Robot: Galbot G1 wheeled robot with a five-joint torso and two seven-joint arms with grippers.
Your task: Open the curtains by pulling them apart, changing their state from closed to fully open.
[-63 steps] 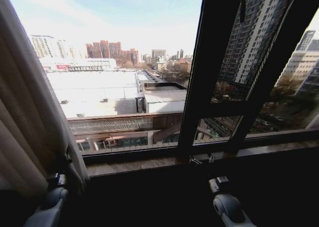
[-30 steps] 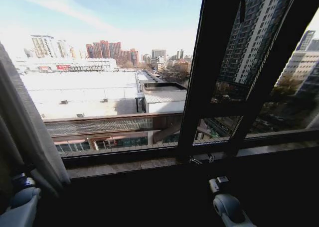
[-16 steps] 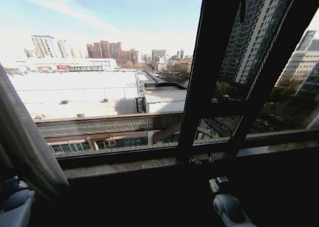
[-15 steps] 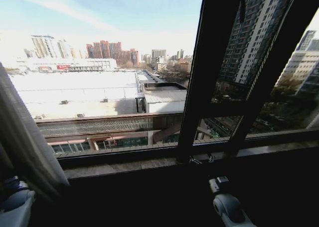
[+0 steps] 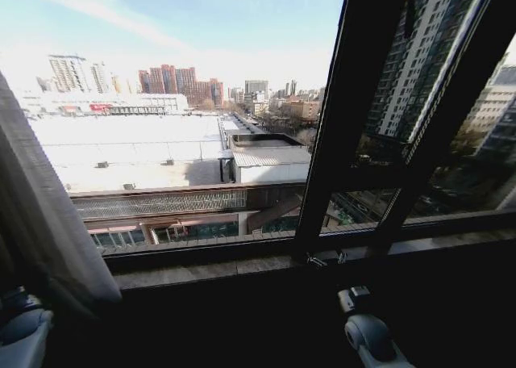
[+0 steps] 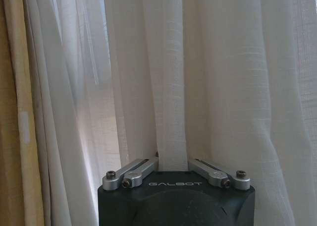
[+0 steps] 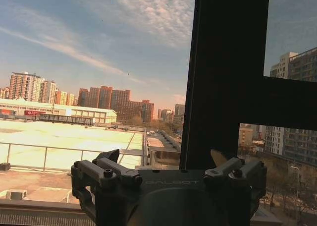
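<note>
The curtain (image 5: 40, 223), sheer cream fabric with vertical pleats, hangs bunched at the far left of the window in the head view. My left gripper (image 5: 20, 319) holds it partway up. In the left wrist view the left gripper (image 6: 173, 159) is shut on one pleat of the curtain (image 6: 237, 87), which runs up from between its jaws. My right gripper (image 5: 355, 297) is parked low in front of the sill, right of centre. In the right wrist view the right gripper (image 7: 166, 159) is open and faces the glass with nothing between its fingers.
A thick black window post (image 5: 347, 118) and a slanted bar (image 5: 451, 102) cross the right half of the window. A stone sill (image 5: 242, 265) runs below the glass. A beige heavier drape (image 6: 10, 112) hangs beside the sheer fabric.
Over two seconds my left gripper carried the curtain edge leftwards, uncovering more glass. In the last half second the whole head view shifted slightly; the right arm stayed put.
</note>
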